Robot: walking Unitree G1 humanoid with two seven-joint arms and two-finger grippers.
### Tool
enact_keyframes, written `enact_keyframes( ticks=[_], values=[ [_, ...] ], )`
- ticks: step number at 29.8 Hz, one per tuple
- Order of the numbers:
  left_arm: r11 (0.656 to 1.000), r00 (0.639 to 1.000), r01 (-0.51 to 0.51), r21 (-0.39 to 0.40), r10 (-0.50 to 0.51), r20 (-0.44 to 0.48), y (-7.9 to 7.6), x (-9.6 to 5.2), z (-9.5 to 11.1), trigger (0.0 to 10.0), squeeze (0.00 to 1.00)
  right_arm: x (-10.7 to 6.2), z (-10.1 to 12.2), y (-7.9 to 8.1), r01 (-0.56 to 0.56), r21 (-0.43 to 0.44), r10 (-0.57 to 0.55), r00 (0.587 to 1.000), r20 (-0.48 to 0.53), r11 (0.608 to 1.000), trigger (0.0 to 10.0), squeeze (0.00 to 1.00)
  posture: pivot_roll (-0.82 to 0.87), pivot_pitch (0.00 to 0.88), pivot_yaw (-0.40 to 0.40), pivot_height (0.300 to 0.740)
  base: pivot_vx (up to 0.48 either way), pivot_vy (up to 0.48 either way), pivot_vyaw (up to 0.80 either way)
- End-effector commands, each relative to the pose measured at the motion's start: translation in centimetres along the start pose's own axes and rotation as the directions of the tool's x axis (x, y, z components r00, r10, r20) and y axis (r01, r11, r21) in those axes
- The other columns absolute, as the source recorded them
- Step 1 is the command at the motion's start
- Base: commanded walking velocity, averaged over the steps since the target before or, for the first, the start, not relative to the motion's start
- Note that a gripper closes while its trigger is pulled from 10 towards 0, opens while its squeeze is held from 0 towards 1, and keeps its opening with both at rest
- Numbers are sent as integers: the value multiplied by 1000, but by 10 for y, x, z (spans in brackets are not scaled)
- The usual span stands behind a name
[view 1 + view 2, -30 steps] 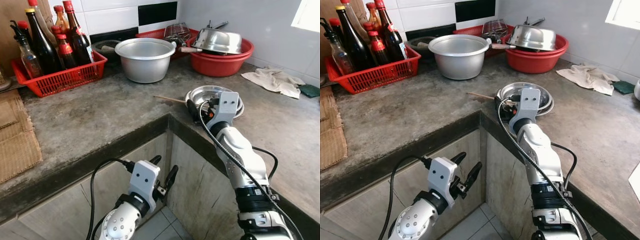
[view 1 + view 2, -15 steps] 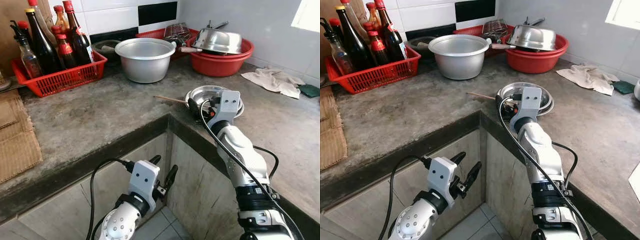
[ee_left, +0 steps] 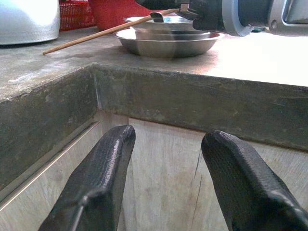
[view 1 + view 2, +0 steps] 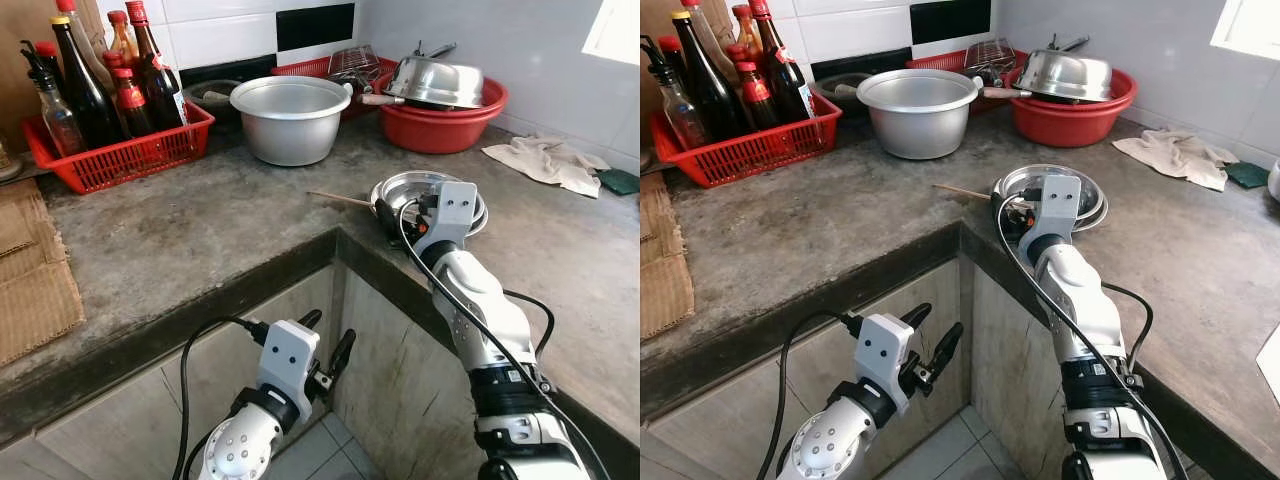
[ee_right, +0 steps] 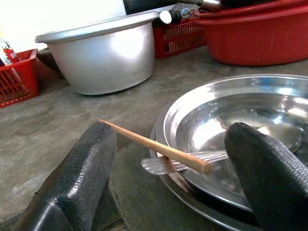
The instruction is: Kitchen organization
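Now right tool (image 5: 168, 159), fingers spread, brackets one chopstick (image 5: 154, 147) on two stacked steel plates (image 4: 405, 187)

Grey concrete counter (image 4: 180, 230), L-shaped corner. On it: red basket (image 4: 120, 155) of bottles, aluminium pot (image 4: 291, 118), red basin (image 4: 445, 125), stacked steel plates (image 4: 405, 190), wooden chopstick (image 4: 340, 198), rag (image 4: 545, 160).

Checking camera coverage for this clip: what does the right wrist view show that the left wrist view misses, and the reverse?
Right wrist: the spoon lying in the bowls under the chopstick's end, the right claw open around that end, and the bottle basket. Left wrist: the counter's front edge, the panel below it, the open left claw and the right arm from the side. Both: the stacked bowls, the chopstick, the pot and the red tub.
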State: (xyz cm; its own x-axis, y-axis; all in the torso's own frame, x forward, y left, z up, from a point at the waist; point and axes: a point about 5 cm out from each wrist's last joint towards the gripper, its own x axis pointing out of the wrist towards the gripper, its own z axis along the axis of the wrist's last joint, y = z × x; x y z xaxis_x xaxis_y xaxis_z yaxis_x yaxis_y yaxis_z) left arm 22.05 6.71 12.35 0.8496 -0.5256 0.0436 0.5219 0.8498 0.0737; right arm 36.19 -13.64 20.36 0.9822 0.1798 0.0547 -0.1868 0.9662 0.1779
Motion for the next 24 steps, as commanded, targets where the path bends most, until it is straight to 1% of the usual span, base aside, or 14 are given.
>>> enact_keyframes(
  ticks=[1,2,3,4,5,6,7,8,9,10,11,12,13,24],
  values=[
    [1000,1000,-4,3,4,-2,-1,0,1,10000,0,3,8,0,-1,-9,2,999,32,1000,10000,0,52,26,-60,740,0,0,0],
    [1000,1000,-3,3,3,-2,-1,1,1,10000,0,3,9,0,-1,-9,2,999,32,1000,10000,0,52,26,-60,740,0,0,0],
    [1000,1000,-3,3,3,-2,-1,1,1,10000,0,3,9,0,-1,-10,1,999,32,1000,8157,0,55,26,-61,740,0,0,0],
    [1000,1000,-3,3,3,-2,-1,1,1,10000,0,3,9,0,-1,-10,1,999,32,1000,8157,0,55,26,-61,740,0,0,0],
    [1000,1000,-4,1,4,-1,-1,1,1,10000,0,4,9,0,0,-11,1,1000,30,1000,3765,0,55,26,-61,740,0,0,0],
    [1000,1000,-4,1,4,-1,-1,1,1,10000,0,4,8,0,0,-12,1,1000,29,1000,2353,0,54,27,-60,740,0,0,0],
    [1000,1000,-4,1,4,-1,-1,1,1,10000,0,4,8,0,0,-12,1,1000,29,1000,2353,0,54,27,-60,740,0,0,0],
    [1000,1000,-5,1,5,-1,-1,1,1,10000,0,4,8,0,0,-14,0,1000,28,1000,1255,0,55,28,-61,740,0,0,0],
    [1000,1000,-5,1,5,-2,-1,1,1,10000,0,4,8,0,1,-15,0,1000,27,1000,1137,0,55,28,-61,740,0,0,0],
    [1000,1000,-5,1,5,-2,-1,1,1,10000,0,4,8,0,0,-15,1,1000,27,1000,0,0,55,28,-61,740,0,0,0],
    [1000,1000,-5,1,5,-2,-1,1,1,10000,0,4,8,0,-2,-17,3,1000,26,1000,0,0,54,26,-61,740,0,0,0],
    [1000,1000,-5,1,5,-2,-1,1,1,10000,0,4,8,0,-3,-17,3,1000,25,1000,3608,0,54,26,-61,740,0,0,0],
    [1000,1000,-5,1,5,-2,-1,1,1,10000,0,4,8,1,-3,-17,3,1000,26,1000,10000,0,53,27,-60,740,0,0,0],
    [1000,1000,-8,0,8,-3,-1,1,1,10000,0,5,11,1,-5,-14,6,999,32,1000,10000,0,53,26,-61,740,0,0,0]
  ],
)
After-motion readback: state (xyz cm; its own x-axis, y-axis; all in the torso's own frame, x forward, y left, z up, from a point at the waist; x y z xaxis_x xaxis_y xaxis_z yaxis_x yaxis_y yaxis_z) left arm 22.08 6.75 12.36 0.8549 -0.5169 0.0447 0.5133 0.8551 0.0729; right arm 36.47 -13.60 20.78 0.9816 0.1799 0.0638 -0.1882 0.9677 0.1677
